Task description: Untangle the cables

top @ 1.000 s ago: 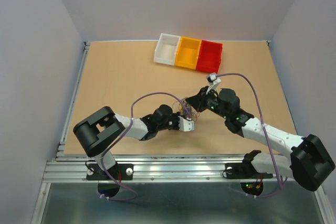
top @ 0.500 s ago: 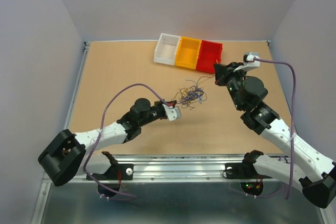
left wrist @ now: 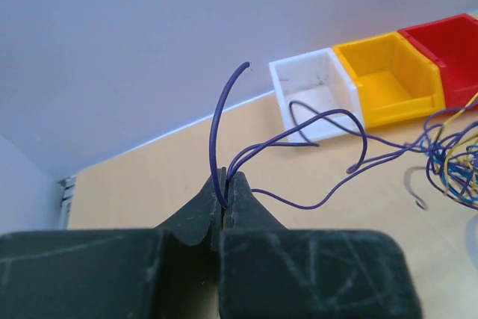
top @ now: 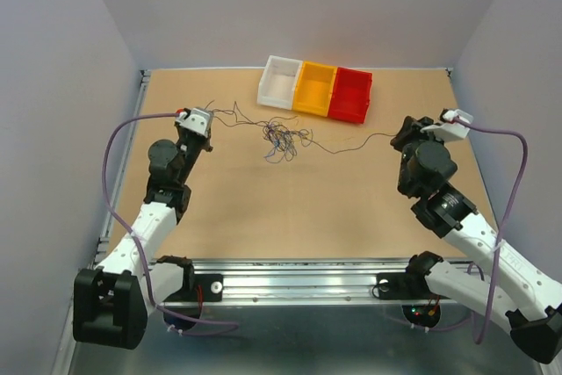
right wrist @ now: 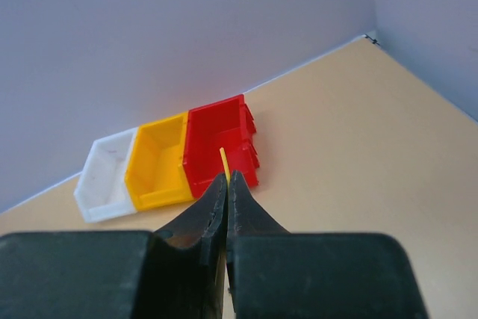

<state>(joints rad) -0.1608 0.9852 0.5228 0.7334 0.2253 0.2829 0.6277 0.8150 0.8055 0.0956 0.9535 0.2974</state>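
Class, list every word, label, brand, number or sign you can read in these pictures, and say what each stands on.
None can be read. The white bin, yellow bin, red bin, table and cables bear no print; the left pincer and right pincer show only scratches.

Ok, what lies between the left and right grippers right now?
In the top view, the cables stretch between the left gripper and right gripper, knotted near the middle; otherwise only bare table.

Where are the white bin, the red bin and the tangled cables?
white bin [top: 281, 83], top external view, bare floor
red bin [top: 354, 92], top external view, bare floor
cables [top: 281, 139], top external view, knotted middle
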